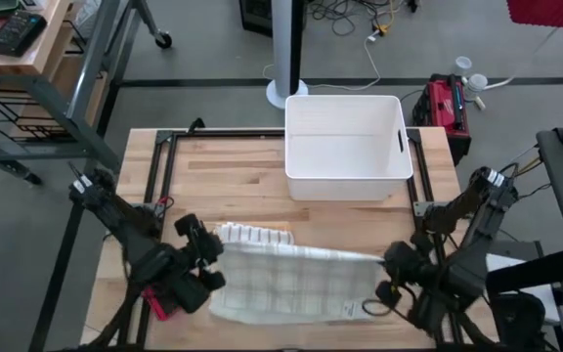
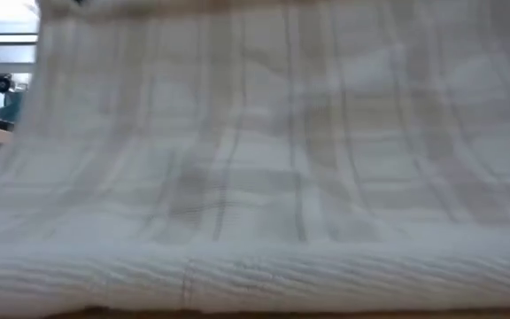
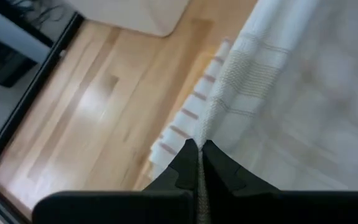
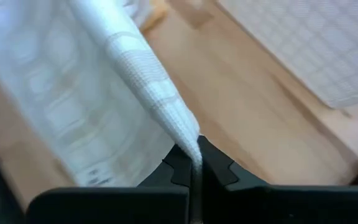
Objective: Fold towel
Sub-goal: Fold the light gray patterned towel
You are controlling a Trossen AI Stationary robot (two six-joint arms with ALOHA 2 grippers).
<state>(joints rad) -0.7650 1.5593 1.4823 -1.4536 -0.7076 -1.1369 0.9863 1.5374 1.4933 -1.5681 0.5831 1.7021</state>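
Towel (image 1: 291, 279): one, white with faint grey checks, lying across the near part of the table (image 1: 233, 186) between my two arms. Its far edge is lifted and stretched in a line between my grippers, while the rest hangs down to the wood and its near hem rests on the table. A separate striped item lies flat on the wood beyond the lifted edge, on the left side.

I have two grippers, both pinched on the cloth. My left gripper (image 3: 199, 152) has its fingers pressed together on the towel's left corner, with the fabric running up out of the jaws. My right gripper (image 4: 196, 155) is likewise clamped on the right corner, where the cloth bunches into a narrow ridge at the fingertips.

One white bin (image 1: 345, 147) sits at the far side of the table, right of centre, well apart from the towel. A red object (image 1: 156, 303) lies on the table just under my left arm; I cannot tell what it is. Off the table, a red and black case (image 1: 445, 106) sits on the floor near the bin's right side.

In the low view the hanging towel (image 2: 264, 177) fills almost the whole picture, blocking everything behind it
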